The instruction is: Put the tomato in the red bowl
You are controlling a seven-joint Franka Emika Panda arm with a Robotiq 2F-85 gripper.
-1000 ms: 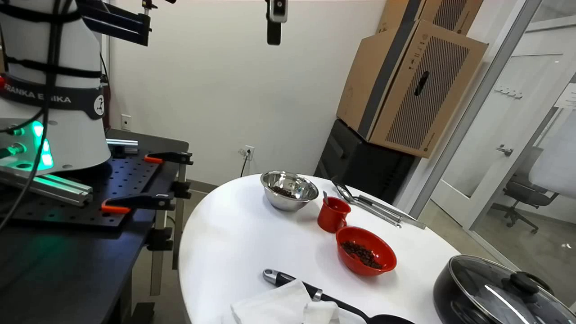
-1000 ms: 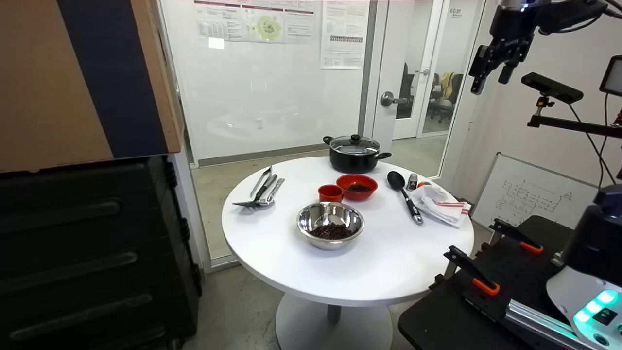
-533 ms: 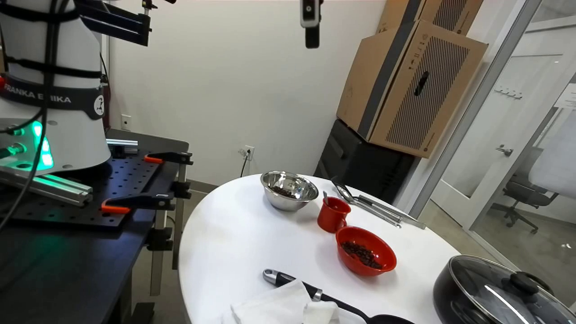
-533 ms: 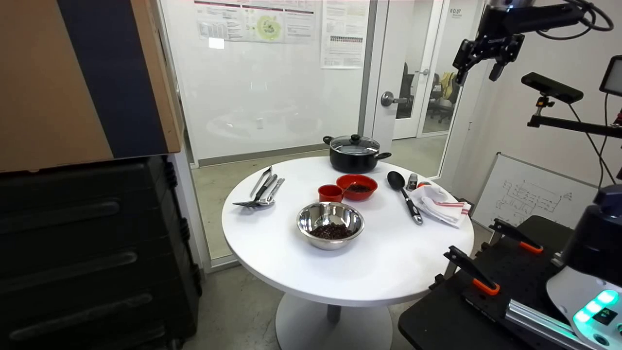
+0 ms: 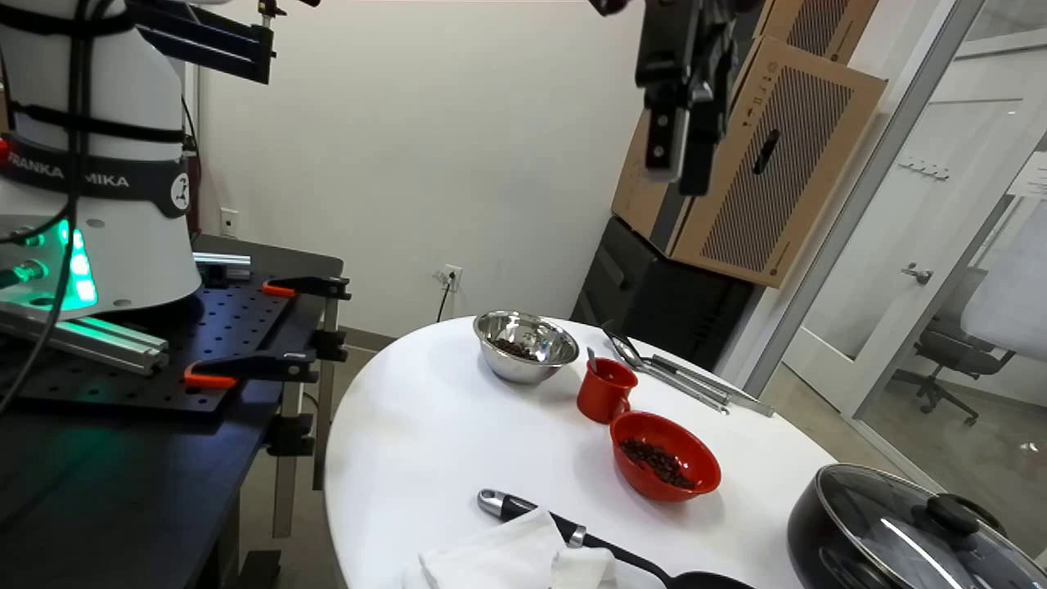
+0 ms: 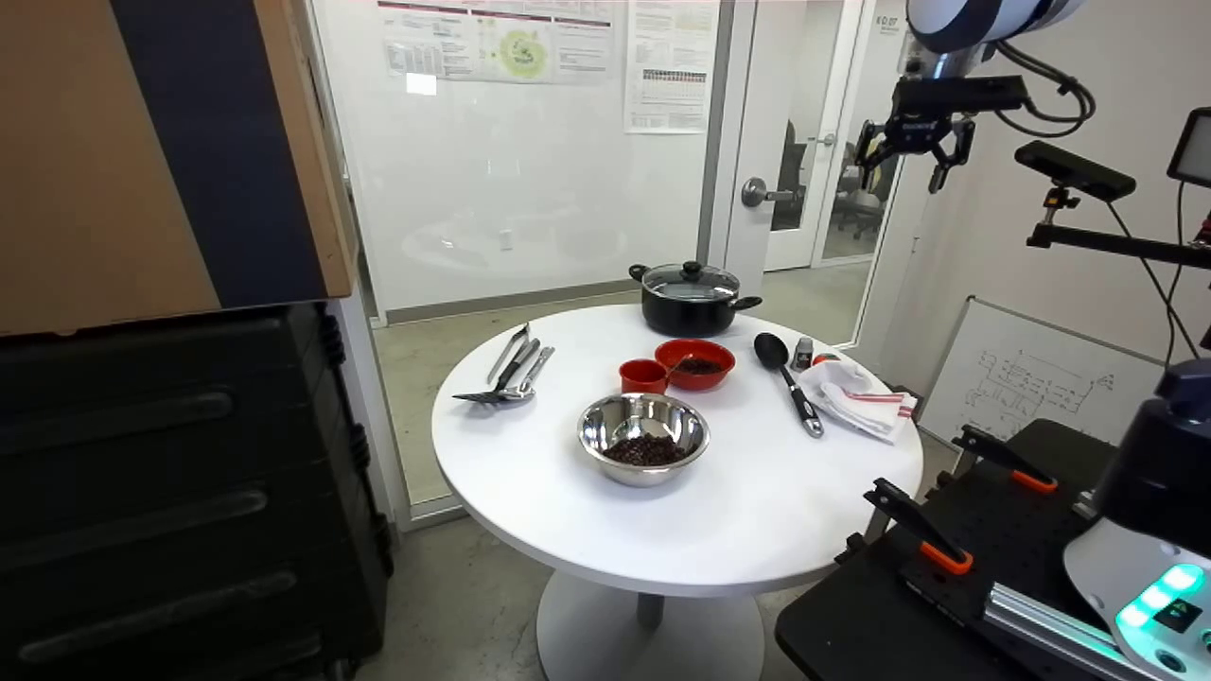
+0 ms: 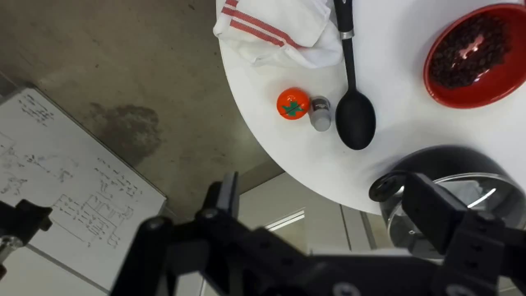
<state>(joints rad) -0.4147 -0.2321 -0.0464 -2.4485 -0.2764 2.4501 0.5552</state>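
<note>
The tomato (image 7: 293, 103) is a small orange-red ball with a green top on the white table, seen in the wrist view. Part of it shows behind the cloth in an exterior view (image 6: 825, 358); in the other exterior picture it is not visible. The red bowl (image 7: 507, 72) holds dark beans; it shows in both exterior views (image 5: 694, 460) (image 6: 674, 353). My gripper (image 7: 322, 185) is open and empty, fingers wide apart. In both exterior views it hangs high above table level (image 5: 679, 184) (image 6: 899, 187), well apart from the tomato and bowl.
A grey-capped shaker (image 7: 320, 114) stands right beside the tomato. A black spoon (image 7: 356, 119), a white cloth (image 7: 283, 28) and a lidded black pot (image 6: 689, 307) are near. A red cup (image 6: 643, 376), steel bowl (image 6: 643, 473) and utensils (image 6: 511, 374) share the table (image 6: 530, 473).
My gripper has moved rightward and lower in one exterior view and leftward in the other, and has turned to hang more straight down. The objects on the table have not moved.
</note>
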